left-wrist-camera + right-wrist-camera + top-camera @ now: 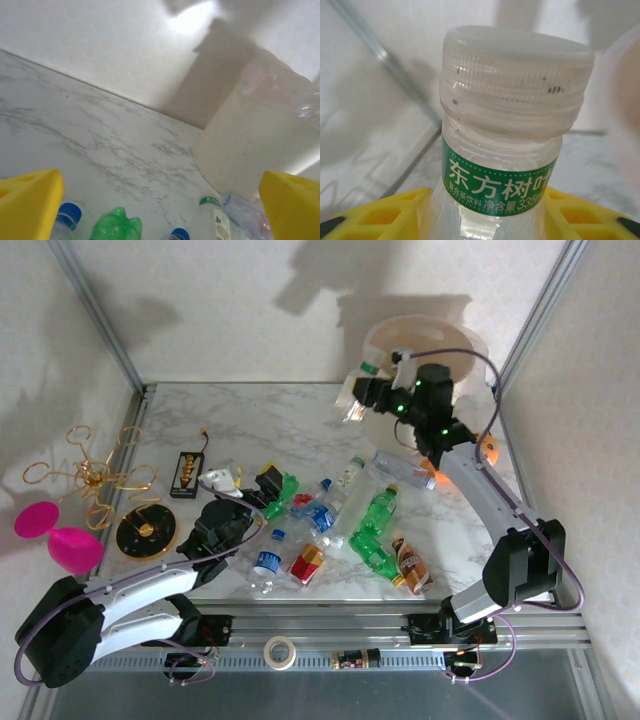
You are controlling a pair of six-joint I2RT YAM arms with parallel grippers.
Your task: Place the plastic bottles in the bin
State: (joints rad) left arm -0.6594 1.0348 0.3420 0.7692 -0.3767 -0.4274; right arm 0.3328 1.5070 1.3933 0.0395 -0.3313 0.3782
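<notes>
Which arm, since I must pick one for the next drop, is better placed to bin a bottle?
Right. The right gripper is shut on a bottle up by the bin; the left gripper is open and empty, above the loose bottles.

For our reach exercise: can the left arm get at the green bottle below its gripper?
Probably yes: the left gripper is open, the green bottle lies on the table below its fingers, nothing covering it.

On the clear bottle [512,100], a green neck band [495,186] reads 东方树 in white; smaller beneath, 净含量 335.
</notes>
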